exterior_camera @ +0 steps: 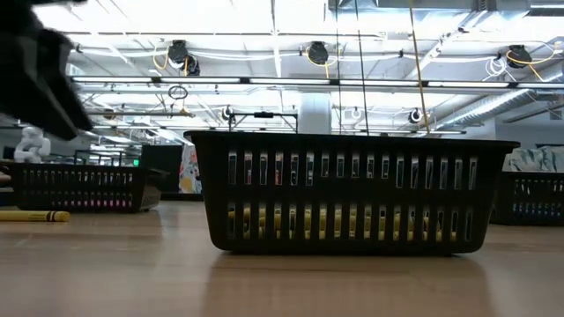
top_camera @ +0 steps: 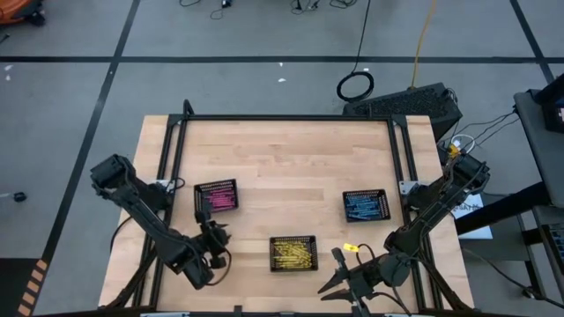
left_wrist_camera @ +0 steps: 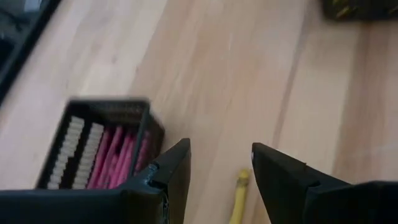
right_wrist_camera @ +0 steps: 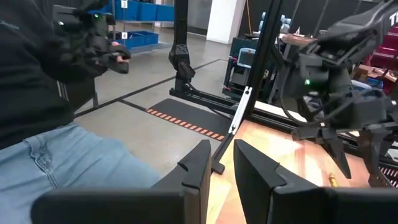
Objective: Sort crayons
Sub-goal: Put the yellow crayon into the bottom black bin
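My left gripper (left_wrist_camera: 221, 149) is open and hangs tilted downward above the table's near left (top_camera: 214, 236), beside the pink tray. A yellow crayon (left_wrist_camera: 239, 196) lies flat on the wood below the gap between its fingers, apart from both; the low view shows it on the table (exterior_camera: 33, 216). Pink crayons (left_wrist_camera: 115, 158) fill the black mesh tray (top_camera: 217, 197). Yellow crayons lie in the middle tray (top_camera: 293, 252) and blue ones in the right tray (top_camera: 366, 205). My right gripper (right_wrist_camera: 222, 163) waits level near the front edge (top_camera: 342, 280), its fingers a narrow gap apart with nothing between them.
A small yellow tag hangs on my right arm's cable. A black frame (top_camera: 291, 118) borders the table's far edge and sides. Bare wood spans the far half. A person (right_wrist_camera: 43, 93) sits beyond the table's front side.
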You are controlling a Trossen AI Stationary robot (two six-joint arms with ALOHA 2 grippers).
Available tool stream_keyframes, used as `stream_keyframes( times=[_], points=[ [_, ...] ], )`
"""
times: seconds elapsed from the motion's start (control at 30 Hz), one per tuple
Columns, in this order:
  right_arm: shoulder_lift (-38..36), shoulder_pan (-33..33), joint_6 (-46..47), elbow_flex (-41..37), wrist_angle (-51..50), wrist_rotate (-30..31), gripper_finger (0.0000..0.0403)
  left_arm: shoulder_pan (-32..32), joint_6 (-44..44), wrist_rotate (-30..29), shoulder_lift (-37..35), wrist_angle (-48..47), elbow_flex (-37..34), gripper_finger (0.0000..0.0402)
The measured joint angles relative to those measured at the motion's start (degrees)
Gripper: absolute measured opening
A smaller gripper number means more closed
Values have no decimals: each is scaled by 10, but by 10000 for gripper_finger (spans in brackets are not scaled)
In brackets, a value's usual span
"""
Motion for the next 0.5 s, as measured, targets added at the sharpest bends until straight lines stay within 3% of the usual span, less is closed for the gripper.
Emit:
stream_keyframes(
  times=[0.17,0.5],
  points=[
    [0,0,0,0,0,0,55,-17,-17,22,-65,84,-83,173],
    [0,-1,-1,0,0,0,55,-11,119,45,-244,377,-258,173]
  ],
)
